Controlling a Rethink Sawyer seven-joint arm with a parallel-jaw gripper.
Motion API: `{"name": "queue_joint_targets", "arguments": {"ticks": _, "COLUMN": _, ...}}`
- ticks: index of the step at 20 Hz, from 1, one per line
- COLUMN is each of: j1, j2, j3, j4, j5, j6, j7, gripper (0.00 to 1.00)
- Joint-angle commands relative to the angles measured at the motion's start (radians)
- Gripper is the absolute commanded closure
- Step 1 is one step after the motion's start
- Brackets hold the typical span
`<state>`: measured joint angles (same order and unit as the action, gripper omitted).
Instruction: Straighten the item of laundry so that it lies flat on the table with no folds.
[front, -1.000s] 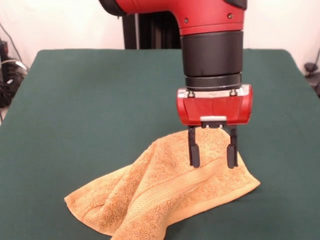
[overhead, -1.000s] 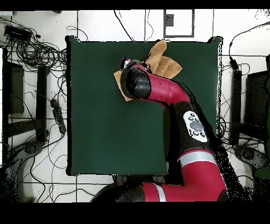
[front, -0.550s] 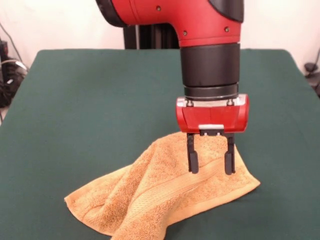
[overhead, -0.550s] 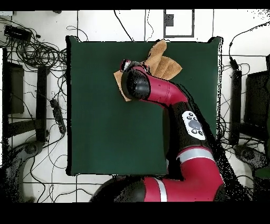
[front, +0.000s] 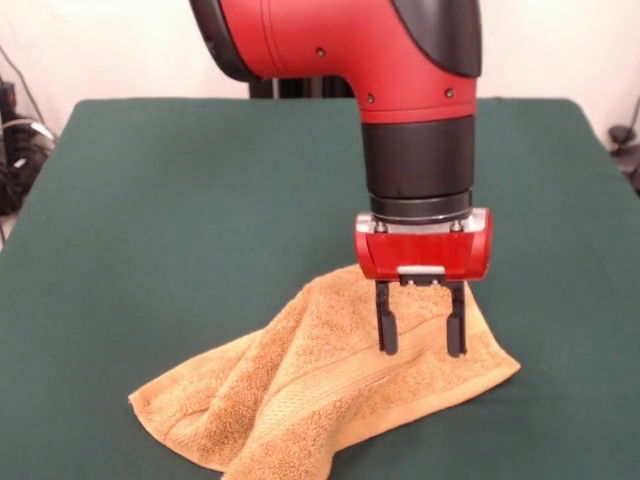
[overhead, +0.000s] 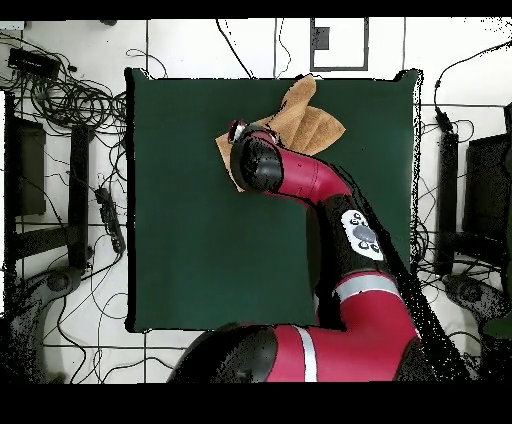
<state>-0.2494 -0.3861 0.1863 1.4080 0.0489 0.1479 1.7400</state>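
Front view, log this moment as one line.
pincer: open, over towel's raised part | orange-tan terry-cloth towel: crumpled, folded | dark green cloth table: towel near front edge

So the gripper (front: 421, 338) points down at a slant over the towel (front: 330, 385), fingers (front: 387, 328) spread apart with their tips right at the cloth's raised right part. Towel's a rumpled heap on the green table (front: 180, 200), with a fold running diagonally and its woven band showing.
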Motion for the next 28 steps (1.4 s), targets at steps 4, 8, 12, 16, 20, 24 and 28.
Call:
{"name": "queue_joint_targets", "arguments": {"ticks": 4, "j1": 0.001, "j2": 0.054, "j3": 0.098, "j4": 0.011, "j5": -0.017, "j6": -0.029, "j7": 0.118, "gripper": 0.0}}
{"name": "queue_joint_targets", "arguments": {"ticks": 8, "j1": 0.022, "j2": 0.044, "j3": 0.063, "j4": 0.015, "j5": 0.004, "j6": 0.002, "j7": 0.139, "gripper": 0.0}}
{"name": "queue_joint_targets", "arguments": {"ticks": 12, "j1": 0.032, "j2": 0.046, "j3": 0.048, "j4": 0.009, "j5": 0.008, "j6": 0.026, "j7": 0.137, "gripper": 0.0}}
{"name": "queue_joint_targets", "arguments": {"ticks": 16, "j1": 0.059, "j2": 0.039, "j3": 0.002, "j4": -0.003, "j5": 0.019, "j6": 0.095, "j7": 0.137, "gripper": 0.0}}
{"name": "queue_joint_targets", "arguments": {"ticks": 20, "j1": 0.063, "j2": 0.044, "j3": -0.002, "j4": -0.024, "j5": 0.014, "j6": 0.15, "j7": 0.109, "gripper": 0.0}}
{"name": "queue_joint_targets", "arguments": {"ticks": 24, "j1": 0.094, "j2": 0.035, "j3": -0.061, "j4": -0.058, "j5": 0.024, "j6": 0.343, "j7": 0.103, "gripper": 0.0}}
{"name": "queue_joint_targets", "arguments": {"ticks": 28, "j1": 0.091, "j2": 0.038, "j3": -0.059, "j4": -0.057, "j5": 0.024, "j6": 0.37, "j7": 0.116, "gripper": 0.0}}
